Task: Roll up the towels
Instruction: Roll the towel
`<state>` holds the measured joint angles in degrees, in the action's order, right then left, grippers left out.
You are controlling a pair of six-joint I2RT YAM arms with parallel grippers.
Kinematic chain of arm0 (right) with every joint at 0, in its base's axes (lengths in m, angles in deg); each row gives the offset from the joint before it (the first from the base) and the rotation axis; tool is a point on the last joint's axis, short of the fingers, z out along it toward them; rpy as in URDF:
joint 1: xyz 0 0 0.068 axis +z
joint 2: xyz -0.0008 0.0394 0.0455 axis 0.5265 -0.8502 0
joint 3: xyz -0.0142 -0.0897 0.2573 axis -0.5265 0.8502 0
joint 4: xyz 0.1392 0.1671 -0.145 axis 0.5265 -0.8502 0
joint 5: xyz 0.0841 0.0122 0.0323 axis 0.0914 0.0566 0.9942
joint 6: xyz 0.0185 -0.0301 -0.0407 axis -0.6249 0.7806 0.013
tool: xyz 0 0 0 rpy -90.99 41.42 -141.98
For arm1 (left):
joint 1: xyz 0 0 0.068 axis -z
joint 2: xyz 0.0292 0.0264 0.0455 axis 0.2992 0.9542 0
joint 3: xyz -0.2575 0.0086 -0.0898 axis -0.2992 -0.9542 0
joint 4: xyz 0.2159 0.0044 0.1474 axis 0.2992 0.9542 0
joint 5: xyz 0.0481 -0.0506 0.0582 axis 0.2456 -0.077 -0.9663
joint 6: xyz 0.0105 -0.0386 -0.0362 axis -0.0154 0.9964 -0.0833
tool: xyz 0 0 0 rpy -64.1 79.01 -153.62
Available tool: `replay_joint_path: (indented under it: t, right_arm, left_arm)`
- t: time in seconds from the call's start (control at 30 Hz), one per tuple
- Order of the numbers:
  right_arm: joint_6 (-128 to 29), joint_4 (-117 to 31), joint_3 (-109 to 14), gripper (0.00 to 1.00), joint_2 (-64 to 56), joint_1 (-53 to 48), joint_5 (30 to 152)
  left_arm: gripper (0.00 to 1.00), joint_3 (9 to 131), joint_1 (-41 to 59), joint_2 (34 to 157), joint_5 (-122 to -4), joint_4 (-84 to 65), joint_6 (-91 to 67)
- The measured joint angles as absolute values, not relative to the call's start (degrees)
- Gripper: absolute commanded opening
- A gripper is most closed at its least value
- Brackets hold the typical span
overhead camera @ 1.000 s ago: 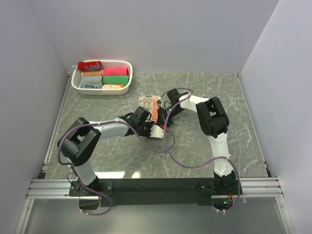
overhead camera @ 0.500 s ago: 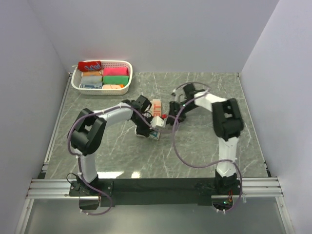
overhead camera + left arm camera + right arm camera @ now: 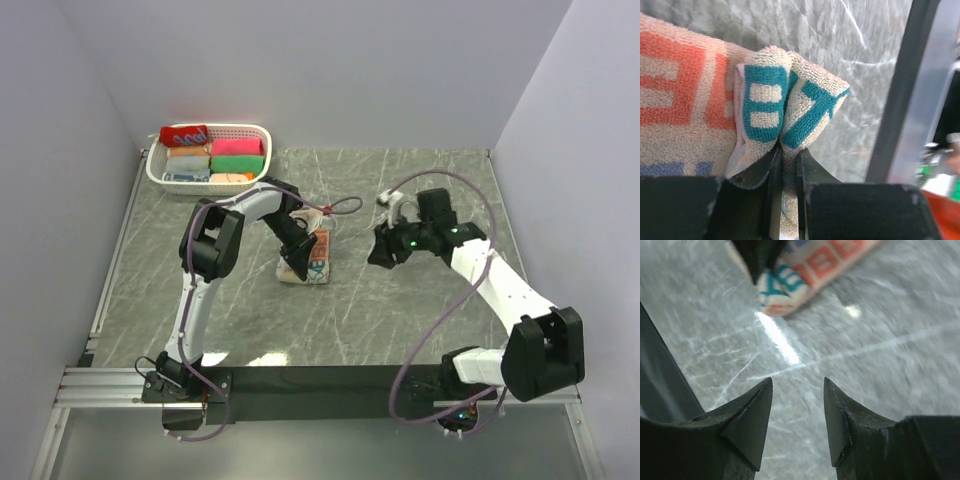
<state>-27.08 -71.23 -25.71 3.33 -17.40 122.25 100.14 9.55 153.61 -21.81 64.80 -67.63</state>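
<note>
The left arm rises from its base at 7 o'clock, folds at a raised elbow and reaches toward the table's middle. The left gripper (image 3: 786,165) is clamped on a doubled-over end of the cream towel (image 3: 315,258), with the cloth squeezed thin between the two dark fingers (image 3: 760,170). The right arm runs from its base at 5 o'clock out to an elbow near the right edge, then back inward. The right gripper (image 3: 797,385) hangs well above the surface at 3 o'clock of the towel, well apart from it. Its pointed jaws are spread with only bare tabletop between them.

The towel is looped terry, cream with blocky orange-red letters along its length and teal letters on the pinched end, which bulges into two soft lobes. It lies near the centre of the table as a short strip angled toward 1 o'clock.

The table (image 3: 420,190) is glossy grey-green marble-look with pale veins and a bright glare streak. At 10 o'clock stands a white perforated plastic basket (image 3: 200,187) packed with short cloth rolls in pink, green and orange, and a red towel (image 3: 184,135) roll with white print sits at its far left corner. Plain pale walls (image 3: 300,60) close in three sides. A purple cable (image 3: 440,320) loops along the right arm.
</note>
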Motion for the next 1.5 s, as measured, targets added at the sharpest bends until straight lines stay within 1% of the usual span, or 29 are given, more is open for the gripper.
replay_joint_path:
  t: [0.1,0.2,0.37,0.53,0.8,0.93,1.0,1.03,1.07,1.1,1.13,1.2,1.3,1.5]
  right_arm:
    - [-23.4,-69.9,-25.4,0.52,3.8,-8.8,117.7]
    - [-20.3,-68.3,-26.0,0.54,1.0,0.1,113.1]
    - [-17.2,-65.0,-28.6,0.62,-7.1,7.5,105.3]
    - [-15.3,-62.3,-33.9,0.63,-16.5,11.5,100.4]
    - [-12.3,-61.5,-36.7,0.60,-21.9,14.2,100.8]
    - [-10.8,-61.6,-37.3,0.56,-24.6,14.8,101.8]
    - [-9.7,-62.0,-37.3,0.50,-25.8,14.9,102.3]
    - [-9.4,-62.1,-37.4,0.44,-26.2,14.9,102.4]
    - [-8.8,-62.5,-37.6,0.34,-26.9,14.9,102.6]
    - [-8.1,-62.9,-38.2,0.29,-27.6,14.9,102.7]
    - [-7.8,-63.6,-39.0,0.14,-28.3,14.9,103.0]
    - [-7.1,-65.6,-41.1,0.01,-29.5,14.9,103.9]
    - [-6.3,-69.6,-44.9,0.00,-31.7,14.7,105.2]
    - [-4.2,-72.6,-49.0,0.00,-33.5,13.5,111.0]
  left_arm:
    - [0.04,102.3,9.6,155.4,-21.8,66.4,-63.6]
    - [0.06,103.8,9.6,156.7,-21.5,67.7,-60.5]
    - [0.09,103.9,9.6,157.4,-21.0,68.5,-57.4]
    - [0.09,102.9,9.6,157.5,-20.5,68.8,-56.3]
    - [0.11,101.8,8.8,157.8,-19.1,69.7,-56.1]
    - [0.12,101.3,8.1,158.0,-18.4,70.2,-56.2]
    - [0.13,101.0,7.8,158.2,-18.2,70.6,-56.2]
    - [0.12,101.0,7.6,158.2,-18.1,70.8,-56.2]
    - [0.13,101.0,7.5,158.3,-18.0,71.0,-56.2]
    - [0.13,101.0,7.3,158.4,-17.9,71.2,-56.2]
    - [0.14,101.0,7.2,158.4,-17.9,71.4,-56.3]
    - [0.19,100.8,6.8,158.5,-17.8,71.8,-56.5]
    - [0.25,100.1,5.9,158.4,-17.2,72.1,-57.4]
    - [0.29,96.1,0.2,157.3,-12.9,72.6,-57.8]
